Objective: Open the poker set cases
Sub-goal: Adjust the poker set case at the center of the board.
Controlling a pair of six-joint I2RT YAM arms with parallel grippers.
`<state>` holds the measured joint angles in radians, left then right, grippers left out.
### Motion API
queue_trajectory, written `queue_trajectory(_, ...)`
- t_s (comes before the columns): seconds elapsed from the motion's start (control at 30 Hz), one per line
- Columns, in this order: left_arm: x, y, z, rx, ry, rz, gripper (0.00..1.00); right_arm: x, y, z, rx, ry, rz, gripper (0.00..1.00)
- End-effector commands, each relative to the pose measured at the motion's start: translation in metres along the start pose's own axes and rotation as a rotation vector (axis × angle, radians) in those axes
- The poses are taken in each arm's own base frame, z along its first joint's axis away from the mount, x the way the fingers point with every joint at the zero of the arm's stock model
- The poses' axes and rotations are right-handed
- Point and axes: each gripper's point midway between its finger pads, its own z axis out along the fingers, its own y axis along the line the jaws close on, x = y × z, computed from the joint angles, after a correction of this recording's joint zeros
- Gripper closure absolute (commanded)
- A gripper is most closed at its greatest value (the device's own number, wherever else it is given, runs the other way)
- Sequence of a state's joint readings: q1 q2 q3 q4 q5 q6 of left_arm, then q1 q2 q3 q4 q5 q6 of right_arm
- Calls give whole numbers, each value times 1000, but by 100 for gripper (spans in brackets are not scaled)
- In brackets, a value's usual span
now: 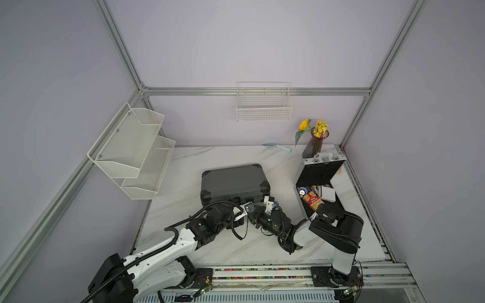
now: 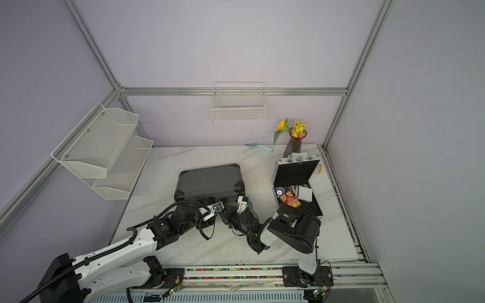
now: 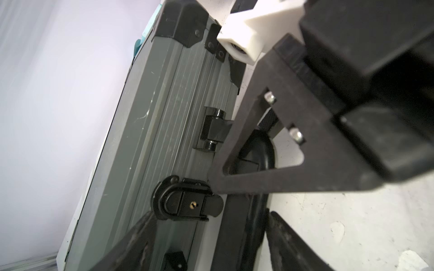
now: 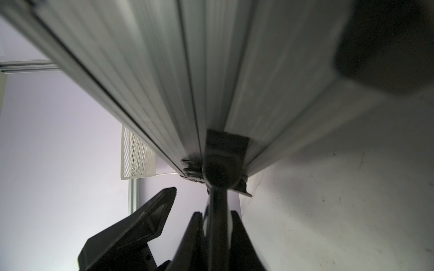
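Right gripper (image 4: 217, 218) is pinched on the handle (image 3: 256, 152) of the grey case (image 1: 235, 181); left gripper (image 3: 211, 218) is spread by a latch (image 3: 185, 203).
Shut at mid table (image 1: 236, 249), the case is judged stiff and heavy; latch tabs are best taken.

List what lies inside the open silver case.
Inside the silver case: black lining, a red-and-yellow box, a white box and blue chips. The right arm covers its near end, so anything there is hidden.
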<state>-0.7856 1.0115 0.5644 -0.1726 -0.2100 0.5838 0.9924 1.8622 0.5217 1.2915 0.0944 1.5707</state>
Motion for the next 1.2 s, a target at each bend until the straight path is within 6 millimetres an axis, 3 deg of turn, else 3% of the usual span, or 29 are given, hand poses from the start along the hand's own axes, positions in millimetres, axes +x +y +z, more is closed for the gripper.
queue_trajectory(0.0, -6, 8, -3, -38, -44, 48, 26, 29, 144, -23, -489, 120, 17, 100)
queue_trajectory(0.77, 1, 10, 15, -6, -4, 12, 26, 30, 159, -28, -526, 124, -10, 100)
queue_trajectory(1.17, -12, 19, 11, -20, -61, 4, 26, 30, 156, -28, -518, 120, -12, 100)
